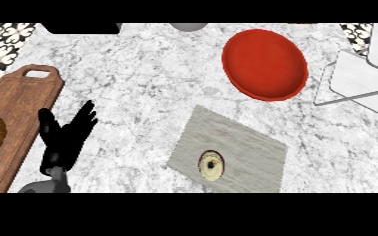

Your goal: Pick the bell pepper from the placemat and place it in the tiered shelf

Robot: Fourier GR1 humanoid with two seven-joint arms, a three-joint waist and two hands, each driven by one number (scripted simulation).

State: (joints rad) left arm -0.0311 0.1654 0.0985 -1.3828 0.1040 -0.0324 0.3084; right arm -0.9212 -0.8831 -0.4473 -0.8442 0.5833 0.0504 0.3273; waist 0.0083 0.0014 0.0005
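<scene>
The bell pepper (212, 165) is seen lower centre on the grey placemat (244, 145). The left hand (65, 135), fingers spread wide, is shown lower left, holding nothing.

left hand (65, 137): matte black all over, slender segmented fingers and a shorter thumb on a narrow palm
wrist: black, tapering down from the palm into the arm
left forearm (46, 186): smooth rounded grey shell, only its end showing at the lower edge
markings: none visible
</scene>
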